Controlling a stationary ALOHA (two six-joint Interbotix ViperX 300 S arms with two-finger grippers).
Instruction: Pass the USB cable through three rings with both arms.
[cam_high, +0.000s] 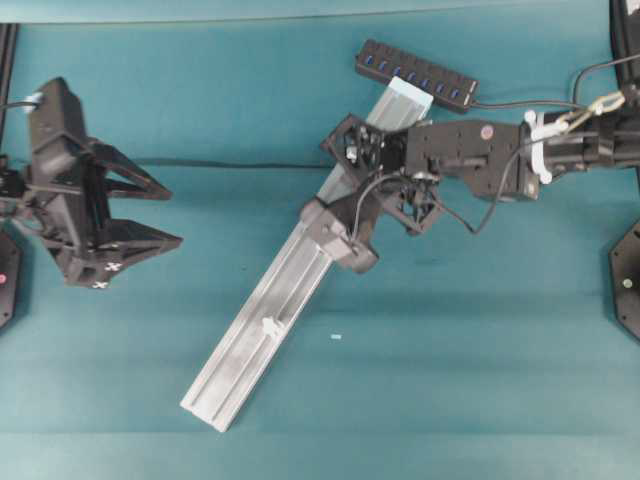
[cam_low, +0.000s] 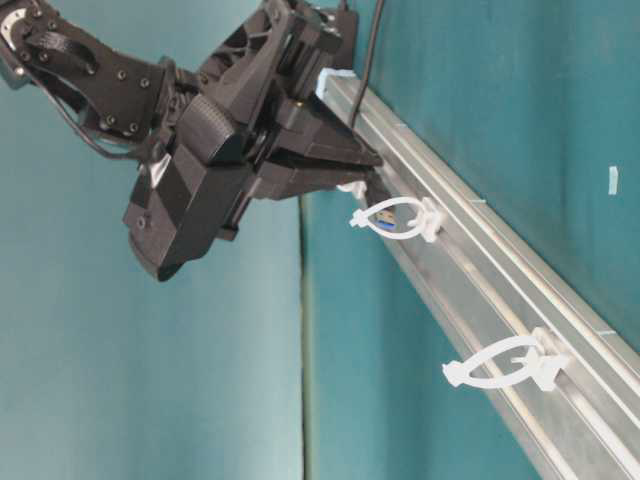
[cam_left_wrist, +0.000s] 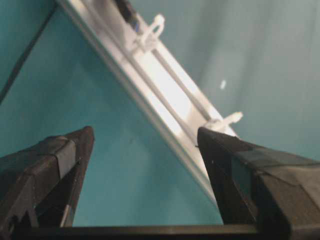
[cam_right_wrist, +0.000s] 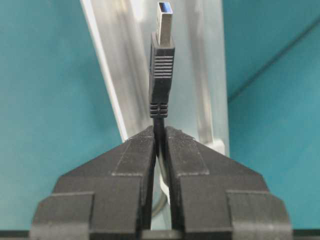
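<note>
- Right wrist view gives you the clearest read: your right claw (cam_right_wrist: 160, 142) is pressed together on the USB cable (cam_right_wrist: 161, 75), pinching the cord just behind the black ribbed plug body.
- The plug sticks straight out past the fingertips (cam_right_wrist: 135, 150), its metal tip with the blue insert pointing along the silver rail (cam_right_wrist: 115, 60) beneath it.
- From the table-level view, that same right claw (cam_low: 365, 165) sits right at one white ring (cam_low: 395, 218), and a bit of blue shows inside the loop; you cannot tell from here whether the plug is fully through.
- A second ring (cam_low: 505, 365) stands further along the rail, well apart from the claw and with nothing in it.
- In the overhead view, your right arm reaches across the middle and the right claw (cam_high: 338, 235) is over the upper half of the rail (cam_high: 250, 345), which lies diagonally on the teal table (cam_high: 450, 380).
- The black hub (cam_high: 415, 73) lies near the rail's top end.
- Your left claw (cam_high: 160, 215) is spread wide at the left side, well clear of the rail, holding nothing.
- In the left wrist view, its two fingers (cam_left_wrist: 50, 165) stand far apart, framing the rail and two rings (cam_left_wrist: 225, 121) in the distance.
</note>
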